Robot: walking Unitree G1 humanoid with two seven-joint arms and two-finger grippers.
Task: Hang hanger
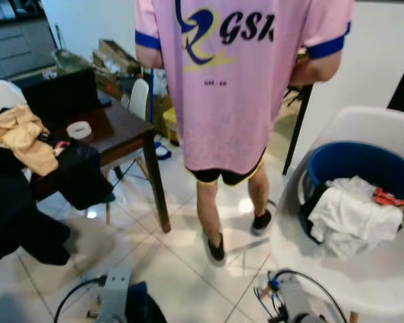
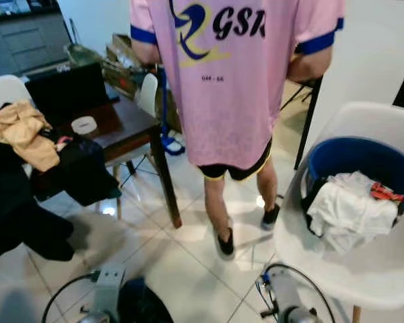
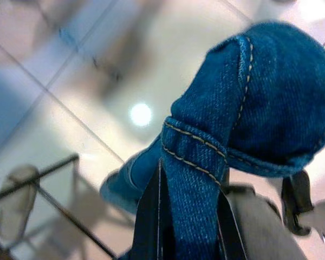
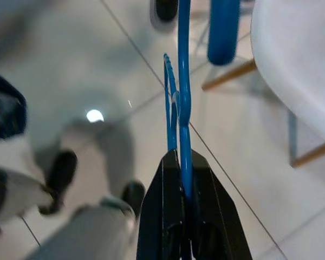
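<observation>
Left to right: dark wooden table [image 1: 124, 131] draped with clothes; left gripper [image 3: 187, 216], low over the tiled floor [image 1: 182, 262], fingers clamped on blue denim jeans [image 3: 260, 103]; person in a pink shirt [image 1: 236, 74] standing with back turned; right gripper [image 4: 184, 179], fingers pinched on the blue hanger [image 4: 181, 103]; white chair [image 1: 370, 269] bearing a blue basin [image 1: 353, 161] of white laundry [image 1: 353, 219]

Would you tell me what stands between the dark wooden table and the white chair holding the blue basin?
A person in a pink shirt stands on the tiled floor between the dark wooden table and the white chair, as the left eye view shows.
</observation>
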